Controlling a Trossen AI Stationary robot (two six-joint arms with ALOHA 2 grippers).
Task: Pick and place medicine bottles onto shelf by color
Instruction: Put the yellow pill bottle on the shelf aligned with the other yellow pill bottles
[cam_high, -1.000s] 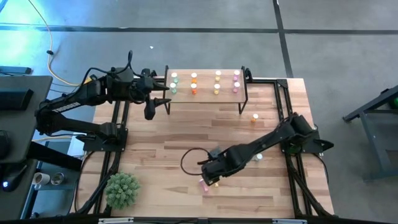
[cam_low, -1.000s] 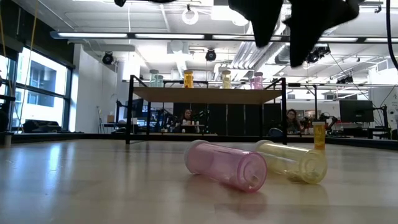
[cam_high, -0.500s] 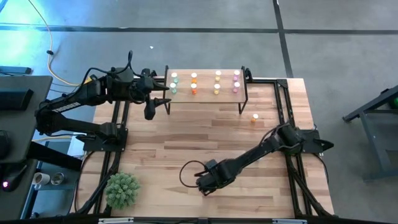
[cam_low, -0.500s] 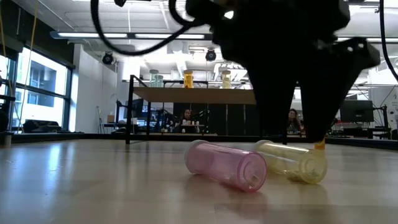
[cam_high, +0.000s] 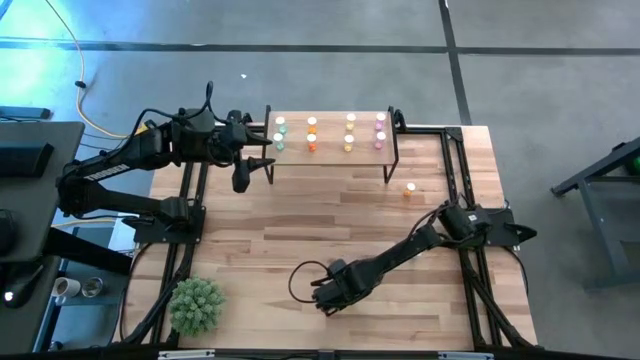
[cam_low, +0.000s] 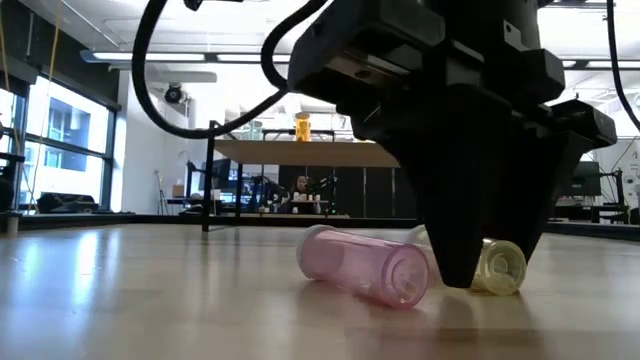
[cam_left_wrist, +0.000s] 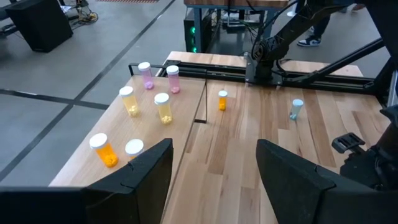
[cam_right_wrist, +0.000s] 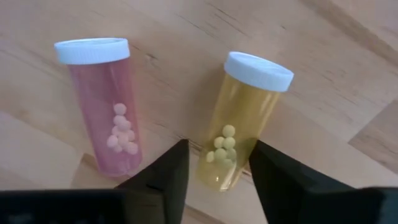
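Note:
Two medicine bottles lie on their sides near the table's front: a pink one (cam_right_wrist: 102, 106) and a yellow one (cam_right_wrist: 239, 124), both white-capped. My right gripper (cam_right_wrist: 217, 149) points down over the yellow bottle, open, with a finger on each side of its closed end. In the low view a dark finger (cam_low: 455, 250) stands in front of the yellow bottle (cam_low: 500, 268), beside the pink one (cam_low: 365, 265). The shelf (cam_high: 330, 158) at the far edge carries several bottles in colour columns. My left gripper (cam_high: 255, 170) hangs open by the shelf's left end. My right gripper comes from above, pointing down, its fingers across the yellow bottle's body near the closed end (cam_right_wrist: 227, 171). The bottle lies flat on the table. Whether the fingers touch its sides, I cannot tell.
An orange bottle (cam_high: 409, 189) stands on the table in front of the shelf's right end, and a pale green one (cam_left_wrist: 296, 109) stands farther right. A green plant (cam_high: 195, 305) sits at the near left corner. A black cable loop (cam_high: 300, 275) lies beside my right gripper.
My right gripper has come down toward the table's near edge onto the two lying bottles and now stands astride the yellow one. Both bottles lie where they were.

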